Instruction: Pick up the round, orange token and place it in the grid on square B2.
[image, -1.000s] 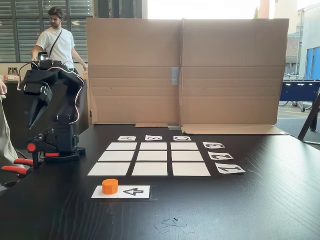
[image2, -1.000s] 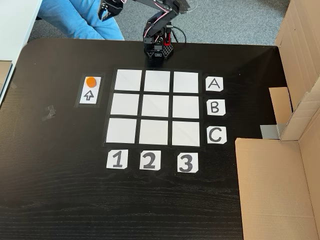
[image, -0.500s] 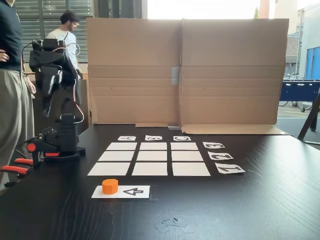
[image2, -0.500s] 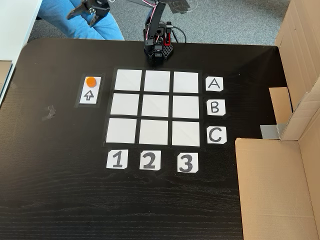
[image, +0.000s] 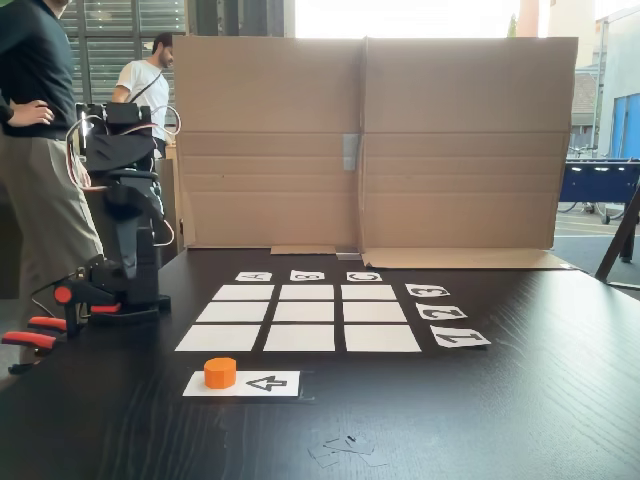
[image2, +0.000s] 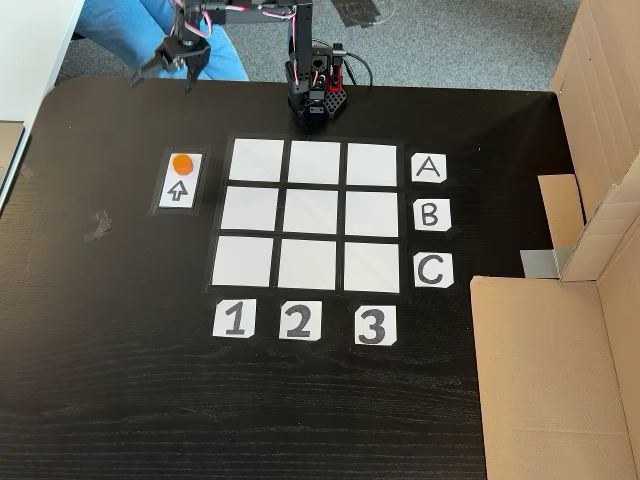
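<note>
Up near the back edge of the table, the gripper (image2: 160, 78) hangs in the air with its two fingers spread apart, holding nothing. Below it in the top-down fixed view, a bit toward the front of the table, sits the token (image2: 181, 163). It is small, round and bright orange, and it rests on the white strip (image2: 181, 190) with the black arrow. The gripper is near the token but not touching it. Off to the right of the gripper in that view lies the grid (image2: 315, 215), nine white squares with dark gaps between them. Square B2 (image2: 314, 212), the middle one, has nothing on it. All the other squares look bare too. In the low fixed view the token (image: 220, 372) sits at the front, and the arm (image: 125, 220) stands tall at the left, beside two people who stand behind the table. So the job has hardly begun, I think. Nothing is picked up yet. The gripper must go down, close on the token, lift it, carry it over to the middle square, and let go.
</note>
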